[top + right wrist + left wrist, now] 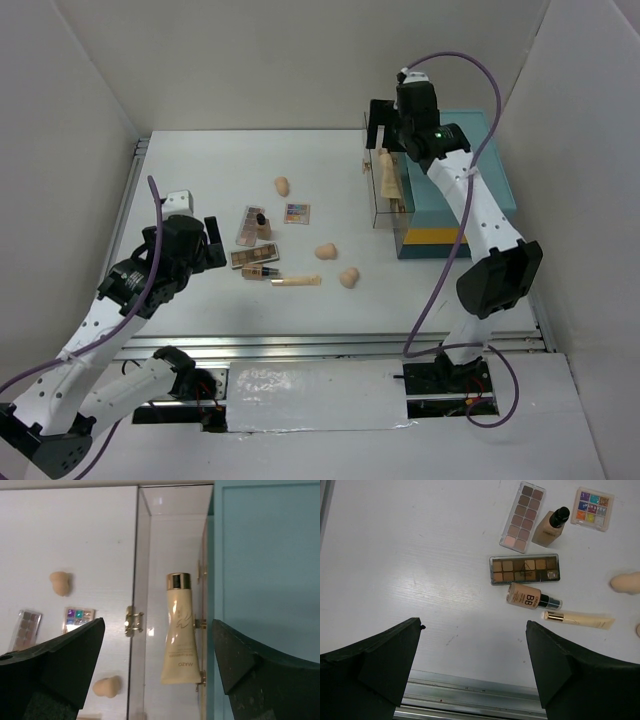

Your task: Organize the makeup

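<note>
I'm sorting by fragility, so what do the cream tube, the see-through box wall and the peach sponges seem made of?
Cream tube: probably soft plastic, glossy, shiny gold cap. See-through wall: clear acrylic or glass, unclear which; table shows through. Peach sponges: likely foam, matte, no shine.

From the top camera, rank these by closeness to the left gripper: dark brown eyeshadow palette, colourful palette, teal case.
1. Dark brown eyeshadow palette, right beside the left gripper.
2. Colourful palette, mid-table, farther back.
3. Teal case, far right.

Cream tube [178,630] flat in clear compartment [170,540]; palettes [524,569], sponges [326,251] scattered outside.
</note>
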### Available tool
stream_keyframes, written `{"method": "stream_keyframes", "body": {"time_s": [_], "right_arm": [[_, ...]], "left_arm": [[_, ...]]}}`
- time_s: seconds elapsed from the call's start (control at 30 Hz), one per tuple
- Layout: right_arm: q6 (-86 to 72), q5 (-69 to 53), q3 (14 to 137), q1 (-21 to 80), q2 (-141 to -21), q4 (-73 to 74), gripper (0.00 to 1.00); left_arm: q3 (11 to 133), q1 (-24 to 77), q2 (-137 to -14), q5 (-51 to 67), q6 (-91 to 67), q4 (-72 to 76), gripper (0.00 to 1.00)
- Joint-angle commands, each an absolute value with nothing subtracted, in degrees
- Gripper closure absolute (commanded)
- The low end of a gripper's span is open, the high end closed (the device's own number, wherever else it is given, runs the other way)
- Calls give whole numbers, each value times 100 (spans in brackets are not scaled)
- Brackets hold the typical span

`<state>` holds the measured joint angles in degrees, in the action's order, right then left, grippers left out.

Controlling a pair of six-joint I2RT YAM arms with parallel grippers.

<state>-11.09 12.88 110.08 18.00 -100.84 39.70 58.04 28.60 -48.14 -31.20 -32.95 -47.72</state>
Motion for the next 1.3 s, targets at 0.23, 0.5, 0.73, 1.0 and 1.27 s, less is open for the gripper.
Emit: {"method": "stream_keyframes", "body": {"time_s": [0.23, 0.5, 0.73, 1.0, 1.27], "right_arm": [[-46, -1176, 9030, 3619, -8719, 2849, 19], [1054, -1222, 8455, 4781, -9842, 2724, 21], [1239, -1511, 8614, 4957, -10713, 2848, 29], [1108, -1582, 8201, 4975, -11065, 2540, 39], [897, -1459, 7928, 5036, -11399, 2373, 43]], "left_arm": [[5906, 2856, -4703, -3637, -3454, -4816, 1], [5977, 2821, -4439, -4263, -3894, -5142, 0], [5959, 2795, -4491, -4113, -3771, -5054, 1], [5924, 2786, -4526, -3990, -3674, -4975, 0], [5915, 2786, -4562, -3964, -3665, -4966, 1]]}}
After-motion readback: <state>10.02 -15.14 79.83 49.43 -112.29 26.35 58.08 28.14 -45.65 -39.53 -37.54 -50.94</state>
